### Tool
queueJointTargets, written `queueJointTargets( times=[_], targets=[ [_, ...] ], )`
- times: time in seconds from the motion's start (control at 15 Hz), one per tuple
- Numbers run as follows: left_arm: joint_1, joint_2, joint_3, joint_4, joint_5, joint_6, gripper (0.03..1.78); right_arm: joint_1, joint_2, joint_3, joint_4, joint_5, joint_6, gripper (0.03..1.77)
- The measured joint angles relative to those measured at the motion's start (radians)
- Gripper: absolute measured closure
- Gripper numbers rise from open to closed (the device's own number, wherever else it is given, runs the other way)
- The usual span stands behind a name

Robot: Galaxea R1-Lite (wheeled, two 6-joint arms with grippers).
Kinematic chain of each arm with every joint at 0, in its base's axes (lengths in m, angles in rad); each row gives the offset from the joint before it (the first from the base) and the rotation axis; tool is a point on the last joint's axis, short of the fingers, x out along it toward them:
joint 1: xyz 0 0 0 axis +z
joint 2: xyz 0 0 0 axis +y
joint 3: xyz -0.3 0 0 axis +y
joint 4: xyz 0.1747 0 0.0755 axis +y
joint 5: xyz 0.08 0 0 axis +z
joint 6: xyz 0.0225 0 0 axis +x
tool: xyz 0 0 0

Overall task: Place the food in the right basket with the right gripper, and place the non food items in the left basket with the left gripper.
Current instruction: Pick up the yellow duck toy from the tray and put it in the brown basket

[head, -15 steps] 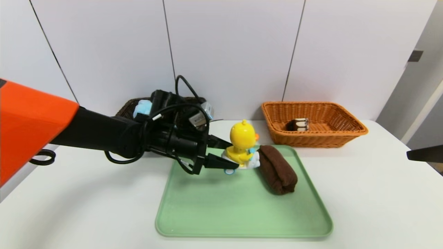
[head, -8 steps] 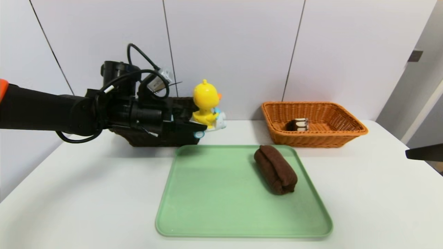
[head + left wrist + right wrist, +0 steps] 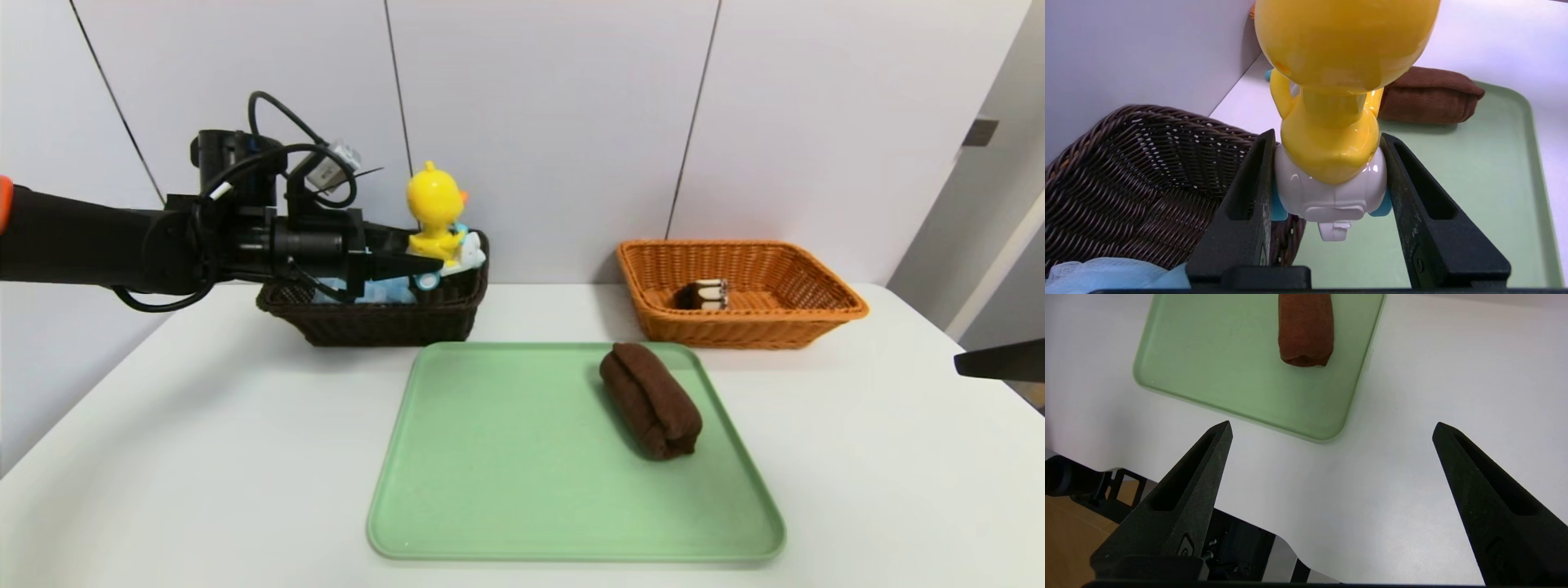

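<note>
Head view: our left jaws (image 3: 424, 254) grip the duck toy (image 3: 435, 204); right jaws (image 3: 1332, 422) wide, parked beside the tray (image 3: 571, 549); the brown roll (image 3: 651, 402) remains unsorted.

I can see two baskets (image 3: 392, 325), one green tray (image 3: 571, 490), one yellow duck (image 3: 434, 198), one brown roll (image 3: 651, 400) and two robot grippers, the left one (image 3: 1331, 163) and the right one (image 3: 1333, 424).

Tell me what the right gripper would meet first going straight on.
Probably the tray, on the side where the brown roll lies; the right gripper might pass above it, as its height is hard to judge.
</note>
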Motion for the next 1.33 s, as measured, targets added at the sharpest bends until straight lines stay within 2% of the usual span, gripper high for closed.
queueJointTargets(
  times=[0.87, 1.33],
  targets=[
    [0.056, 0.193, -0.214, 0.058, 0.024, -0.017, 0.95, -0.001, 0.000, 0.001, 0.000, 0.000, 0.001, 0.10],
    [0.061, 0.227, -0.248, 0.073, 0.027, -0.021, 0.95, -0.002, -0.001, 0.002, 0.001, 0.000, 0.001, 0.10]
  ],
)
